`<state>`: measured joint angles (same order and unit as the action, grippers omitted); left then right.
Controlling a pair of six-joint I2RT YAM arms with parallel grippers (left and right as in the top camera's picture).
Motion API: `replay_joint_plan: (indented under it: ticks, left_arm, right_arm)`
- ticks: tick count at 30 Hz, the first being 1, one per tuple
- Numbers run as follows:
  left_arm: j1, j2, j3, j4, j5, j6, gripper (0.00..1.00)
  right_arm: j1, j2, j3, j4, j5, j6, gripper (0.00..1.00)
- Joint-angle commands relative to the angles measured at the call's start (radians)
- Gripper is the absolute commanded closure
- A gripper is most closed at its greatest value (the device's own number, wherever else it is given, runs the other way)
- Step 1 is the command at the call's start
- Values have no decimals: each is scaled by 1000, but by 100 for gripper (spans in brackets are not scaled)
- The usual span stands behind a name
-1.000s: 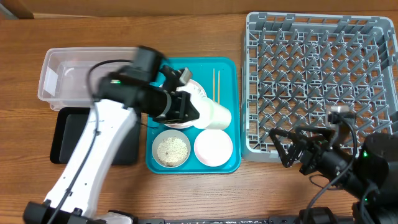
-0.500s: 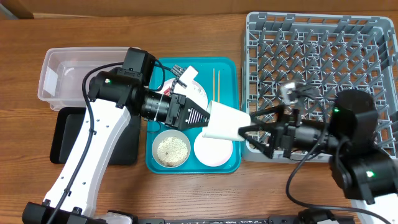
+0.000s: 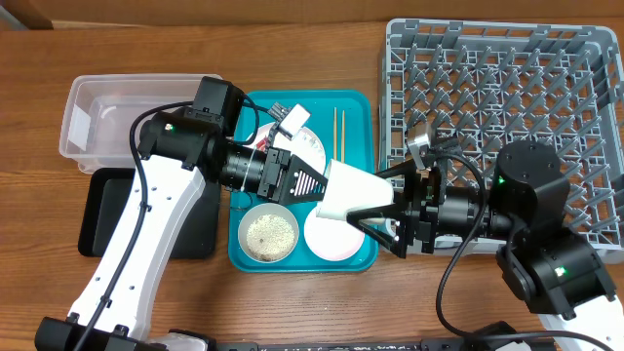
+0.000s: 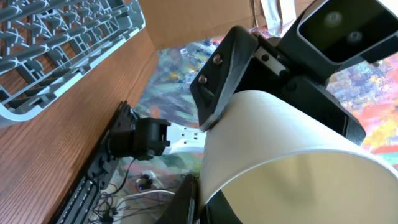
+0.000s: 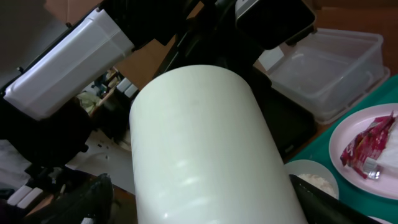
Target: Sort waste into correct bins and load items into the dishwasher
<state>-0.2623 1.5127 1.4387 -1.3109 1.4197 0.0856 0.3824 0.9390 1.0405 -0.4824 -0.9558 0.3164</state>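
My left gripper (image 3: 317, 183) is shut on the rim of the small white cup (image 3: 351, 191) and holds it on its side above the turquoise tray. The cup fills the left wrist view (image 4: 280, 143) and the right wrist view (image 5: 205, 137). My right gripper (image 3: 369, 197) is open, one finger on each side of the cup's far end (image 5: 205, 208). The white plate (image 3: 312, 146) carries the red sauce packet (image 5: 368, 142). The chopsticks (image 3: 339, 132) lie beside it. A bowl of rice (image 3: 268, 234) and the pink bowl (image 3: 327, 242) sit at the tray's front. The dish rack (image 3: 497, 97) stands to the right.
The clear tub (image 3: 97, 117) and the black tray (image 3: 107, 210) lie left of the turquoise tray (image 3: 369, 255). The rack's near left corner is close under my right arm. Both grippers meet at the cup above the tray's front right.
My left gripper carried the cup right, off the tray's middle. My right arm swung left from the rack's front and now has its open fingers around the cup.
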Motion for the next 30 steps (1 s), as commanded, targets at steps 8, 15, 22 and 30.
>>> replay_joint_plan:
  ticks: [8,15,22,30]
  left_arm:
    - [-6,2,5,12,-14,26,93]
    - [-6,2,5,45,16,26,96]
    - [-6,2,5,55,21,26,96]
    - [-6,2,5,48,-380,-20,12]
  right_arm:
    - [-31,-5,0,-5,-24,25,31]
    - [-29,0,0,-32,-33,25,7]
    - [-29,6,0,-35,-33,24,28]
    - [-31,-39,8,-159,174,-55,33]
